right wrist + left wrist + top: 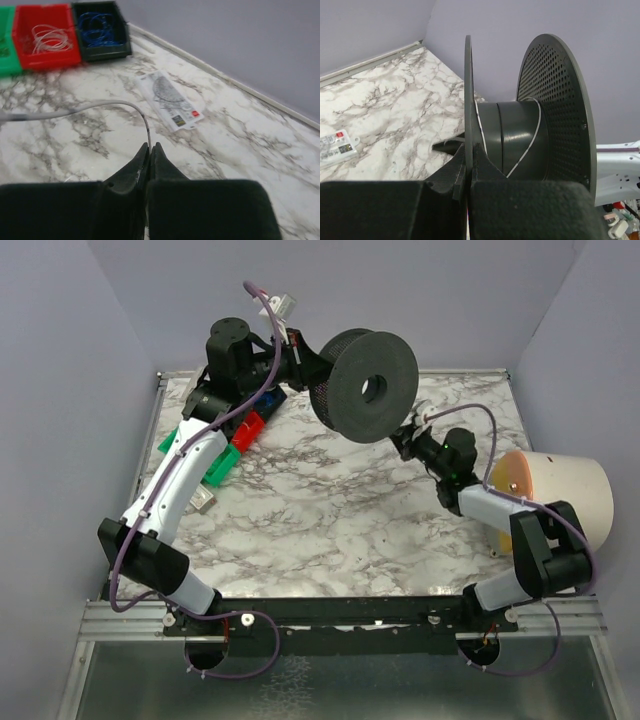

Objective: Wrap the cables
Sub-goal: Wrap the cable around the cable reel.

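Observation:
A big black spool (365, 385) with two perforated flanges and a centre hole is held up above the back of the table. My left gripper (469, 150) is shut on the edge of its thin flange (468, 85). A thin white cable (532, 137) crosses the spool's dark hub in a couple of loose turns. My right gripper (150, 147) is shut on the same kind of white cable (100, 106), which arcs away to the left above the marble. In the top view the right gripper (408, 443) sits just below and to the right of the spool.
Red (47, 35), black (100, 27) and green (6, 40) bins with coiled cables stand at the table's left back. A printed white packet (170, 100) lies flat on the marble. A large white cylinder (560, 495) lies at the right edge. Purple walls enclose the table.

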Robot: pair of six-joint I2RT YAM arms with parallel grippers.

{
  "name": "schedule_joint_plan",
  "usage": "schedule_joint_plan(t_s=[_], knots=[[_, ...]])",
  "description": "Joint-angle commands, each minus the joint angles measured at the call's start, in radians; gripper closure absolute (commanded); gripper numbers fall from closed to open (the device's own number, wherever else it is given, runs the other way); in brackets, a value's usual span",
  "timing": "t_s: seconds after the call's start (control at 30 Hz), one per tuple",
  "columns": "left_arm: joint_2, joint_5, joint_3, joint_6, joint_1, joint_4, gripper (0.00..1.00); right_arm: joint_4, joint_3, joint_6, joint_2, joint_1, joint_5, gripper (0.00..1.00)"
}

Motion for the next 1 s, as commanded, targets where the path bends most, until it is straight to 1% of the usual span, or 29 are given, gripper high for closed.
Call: schedule_joint_plan(t_s=[0.0,0.1,0.23,0.33,0.4,0.47,0.53,0.57,0.6,0.7,0.83,0.97], knots=[[-0.068,0.019,-0.009,0.119,0.004,-0.055,1.00,-0.077,0.082,0.249,-0.095,-0.098,0.165,1.00],[-0.062,0.041,0.003,0.213,0.003,-0.138,1.00,-0.178,0.156,0.319,-0.145,-0.152,0.191,0.99],[-0.041,0.104,0.039,0.298,0.003,-0.230,1.00,-0.338,0.286,0.330,-0.152,-0.188,0.197,1.00],[-0.034,0.138,0.054,0.364,-0.003,-0.292,1.00,-0.437,0.367,0.301,-0.141,-0.211,0.176,1.00],[-0.032,0.113,0.068,0.419,-0.015,-0.342,1.00,-0.499,0.420,0.240,-0.133,-0.222,0.125,1.00],[-0.030,0.027,0.084,0.511,-0.050,-0.408,1.00,-0.601,0.489,0.162,-0.123,-0.222,0.055,1.00],[-0.026,-0.116,0.091,0.630,-0.102,-0.464,1.00,-0.745,0.578,0.095,-0.112,-0.222,-0.045,1.00],[-0.025,-0.192,0.082,0.661,-0.121,-0.470,1.00,-0.841,0.618,0.069,-0.111,-0.222,-0.092,0.99],[-0.023,-0.248,0.074,0.683,-0.135,-0.472,1.00,-0.900,0.648,0.057,-0.116,-0.222,-0.134,1.00],[-0.005,-0.344,0.072,0.703,-0.143,-0.473,1.00,-1.035,0.707,0.023,-0.140,-0.221,-0.210,1.00],[0.020,-0.512,0.075,0.717,-0.151,-0.445,1.00,-1.241,0.820,-0.037,-0.152,-0.221,-0.300,0.99],[0.067,-0.644,0.087,0.709,-0.159,-0.416,1.00,-1.373,0.898,-0.019,-0.143,-0.221,-0.417,1.00]])
